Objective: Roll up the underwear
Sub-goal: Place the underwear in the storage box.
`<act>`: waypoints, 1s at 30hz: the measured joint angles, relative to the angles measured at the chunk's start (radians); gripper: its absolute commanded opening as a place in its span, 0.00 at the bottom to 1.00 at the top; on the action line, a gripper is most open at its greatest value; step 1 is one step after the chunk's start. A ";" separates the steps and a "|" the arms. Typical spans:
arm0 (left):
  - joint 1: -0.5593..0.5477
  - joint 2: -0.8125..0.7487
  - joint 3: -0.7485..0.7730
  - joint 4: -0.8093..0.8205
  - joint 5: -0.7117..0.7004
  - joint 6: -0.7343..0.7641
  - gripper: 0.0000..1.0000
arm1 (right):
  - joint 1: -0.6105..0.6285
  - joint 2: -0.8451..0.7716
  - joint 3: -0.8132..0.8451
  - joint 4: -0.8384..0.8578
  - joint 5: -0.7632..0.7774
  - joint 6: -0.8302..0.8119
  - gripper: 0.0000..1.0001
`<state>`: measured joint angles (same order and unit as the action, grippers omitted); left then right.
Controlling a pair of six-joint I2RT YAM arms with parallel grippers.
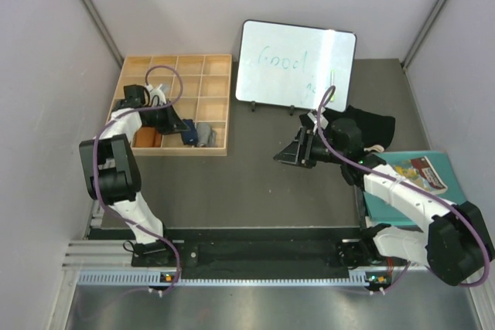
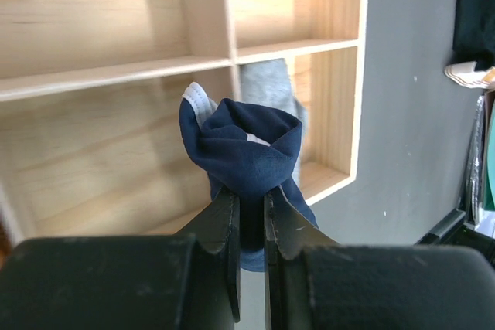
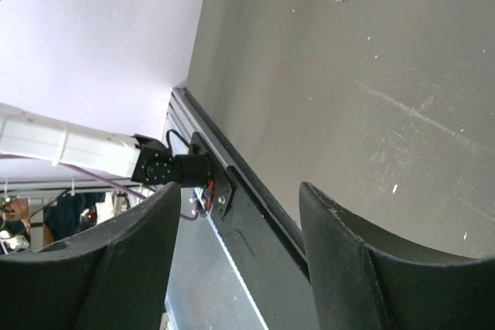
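The left gripper (image 2: 250, 205) is clamped on the rolled navy brief (image 2: 244, 144) — pinched low, so the roll cannot spring open — and holds it over a compartment of the wooden tray (image 2: 340, 106), next to the cell holding the grey brief (image 2: 267, 86). The right gripper (image 3: 240, 214) hangs spread and empty above the table (image 1: 255, 191) (the black brief (image 1: 373, 124) lies loose behind it, probably next).
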<state>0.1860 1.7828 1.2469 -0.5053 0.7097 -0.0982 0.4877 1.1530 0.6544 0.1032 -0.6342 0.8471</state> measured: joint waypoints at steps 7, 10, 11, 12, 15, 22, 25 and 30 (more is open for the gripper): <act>0.036 0.062 0.043 -0.010 -0.014 0.043 0.00 | 0.000 0.000 -0.026 0.007 -0.009 0.000 0.62; 0.037 0.095 0.043 -0.011 -0.029 0.056 0.00 | 0.000 -0.002 -0.026 0.008 -0.011 -0.002 0.62; 0.036 0.104 0.043 -0.012 -0.036 0.064 0.00 | 0.000 -0.002 -0.026 0.008 -0.012 -0.002 0.62; 0.036 0.109 0.043 -0.011 -0.041 0.069 0.00 | 0.000 -0.002 -0.026 0.008 -0.012 -0.002 0.62; 0.035 0.128 0.043 -0.010 -0.080 0.083 0.00 | 0.000 -0.005 -0.026 0.008 -0.014 -0.002 0.62; 0.020 0.146 0.043 0.002 -0.182 0.093 0.00 | 0.000 -0.026 -0.029 0.008 -0.017 -0.002 0.62; 0.005 0.144 0.043 0.006 -0.225 0.093 0.00 | 0.000 -0.040 -0.042 0.006 -0.018 -0.002 0.62; -0.019 0.137 0.048 0.002 -0.288 0.087 0.17 | 0.000 -0.048 -0.054 0.004 -0.019 -0.002 0.62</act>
<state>0.1673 1.9198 1.2945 -0.5034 0.4221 -0.0113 0.4873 1.1049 0.6003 0.1070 -0.6529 0.8455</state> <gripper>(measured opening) 0.123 0.621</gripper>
